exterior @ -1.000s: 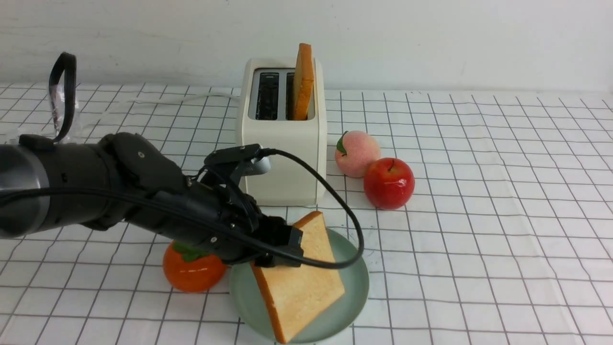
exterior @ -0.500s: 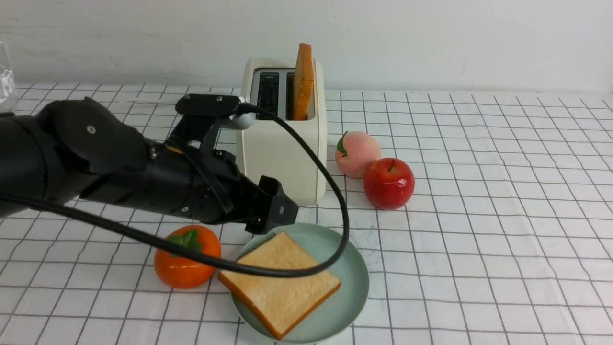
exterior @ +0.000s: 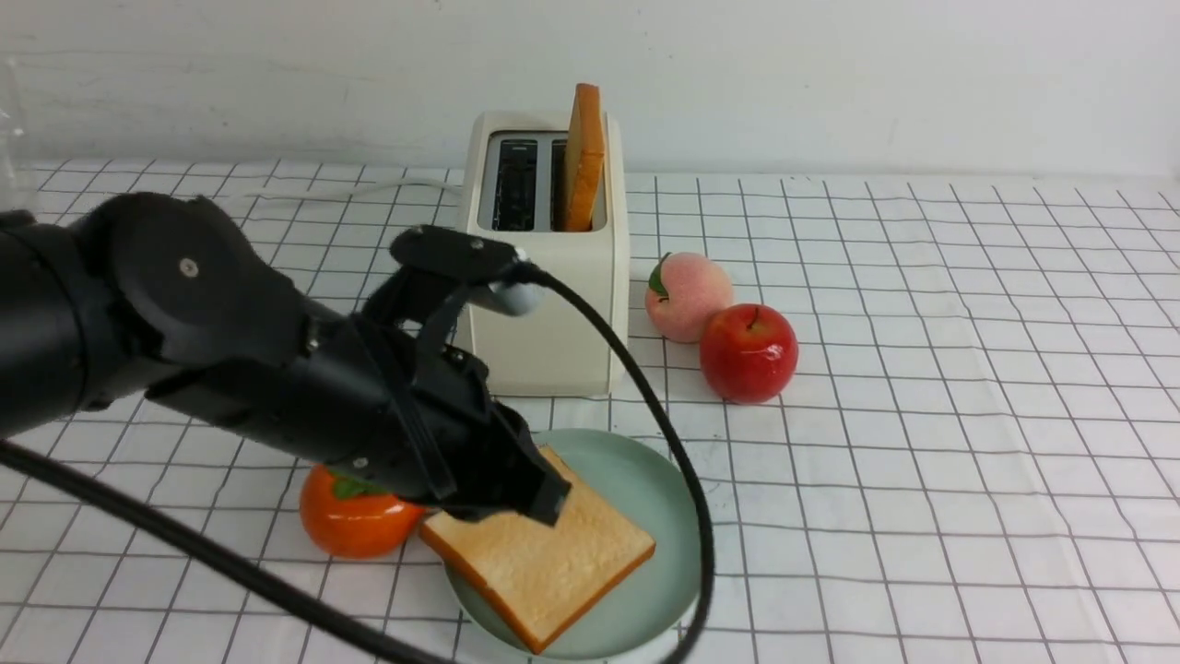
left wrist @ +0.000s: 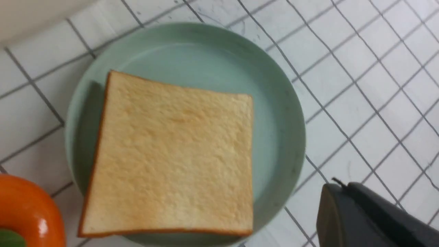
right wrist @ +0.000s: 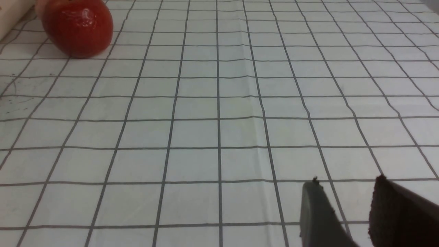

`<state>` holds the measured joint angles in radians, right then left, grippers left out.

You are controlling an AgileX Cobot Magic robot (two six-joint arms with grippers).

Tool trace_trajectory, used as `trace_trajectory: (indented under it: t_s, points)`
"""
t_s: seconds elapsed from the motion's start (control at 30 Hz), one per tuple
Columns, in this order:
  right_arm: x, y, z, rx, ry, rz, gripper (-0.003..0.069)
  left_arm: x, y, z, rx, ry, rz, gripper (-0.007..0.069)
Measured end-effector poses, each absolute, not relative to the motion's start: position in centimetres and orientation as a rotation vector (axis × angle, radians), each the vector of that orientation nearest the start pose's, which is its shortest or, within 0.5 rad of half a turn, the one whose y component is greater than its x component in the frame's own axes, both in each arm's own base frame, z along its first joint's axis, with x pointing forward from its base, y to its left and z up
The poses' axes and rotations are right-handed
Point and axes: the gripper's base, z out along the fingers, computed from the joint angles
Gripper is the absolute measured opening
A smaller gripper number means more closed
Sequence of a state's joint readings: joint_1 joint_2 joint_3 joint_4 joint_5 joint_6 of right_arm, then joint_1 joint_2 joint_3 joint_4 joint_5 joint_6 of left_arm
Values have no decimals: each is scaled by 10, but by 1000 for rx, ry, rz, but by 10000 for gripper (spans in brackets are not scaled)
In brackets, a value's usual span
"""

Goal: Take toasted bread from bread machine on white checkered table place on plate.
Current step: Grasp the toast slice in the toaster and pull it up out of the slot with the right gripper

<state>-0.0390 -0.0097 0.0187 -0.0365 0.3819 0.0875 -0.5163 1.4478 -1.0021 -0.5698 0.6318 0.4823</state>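
One slice of toasted bread [exterior: 544, 563] lies flat on the mint-green plate [exterior: 659, 480], on the white checkered table [exterior: 922, 461]. It also shows in the left wrist view [left wrist: 171, 161], on the plate [left wrist: 277, 103]. The second slice [exterior: 584, 152] stands upright in the right slot of the cream bread machine [exterior: 553, 304] behind the plate. My left gripper [exterior: 535, 493] hovers over the plate's near-left part, closed and empty. Both of its fingers [left wrist: 343, 212] show in its wrist view. My right gripper [right wrist: 347, 181] is open and empty, low over bare cloth; it is outside the front view.
An orange fruit [exterior: 355, 516] sits just left of the plate. A peach [exterior: 687, 297] and a red apple [exterior: 749, 352] sit right of the bread machine. The left arm's black cable loops over the plate's right part. The toaster's white cord runs back left.
A second ago my left gripper held the slice tilted on edge over the plate. It let go, the slice fell flat, and the gripper rose, then dropped back over it.
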Motion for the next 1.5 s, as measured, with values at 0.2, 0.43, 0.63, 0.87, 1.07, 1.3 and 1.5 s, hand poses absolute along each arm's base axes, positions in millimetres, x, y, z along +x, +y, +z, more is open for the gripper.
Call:
trace_trajectory:
  t_s: [0.2,0.43,0.63,0.87,1.07,1.3,1.5]
  points:
    - [52,-3,173,96,1872,-3,240,232,-186,267,755,2482,-522,-13]
    - [52,-3,173,96,1872,-3,240,235,-172,267,651,2535,-352,-13]
    - [52,-3,173,96,1872,-3,240,222,-160,308,590,2341,-385,-13]
    - [52,-3,173,96,1872,-3,240,156,-112,365,431,1912,-549,-13]
    - [53,-1,175,169,1836,99,240,90,-65,345,338,1669,-648,-13]
    - [56,4,188,414,1655,405,240,59,-43,273,255,1642,-735,-13]
    - [57,3,197,522,1542,531,221,56,-42,273,241,1628,-753,-13]
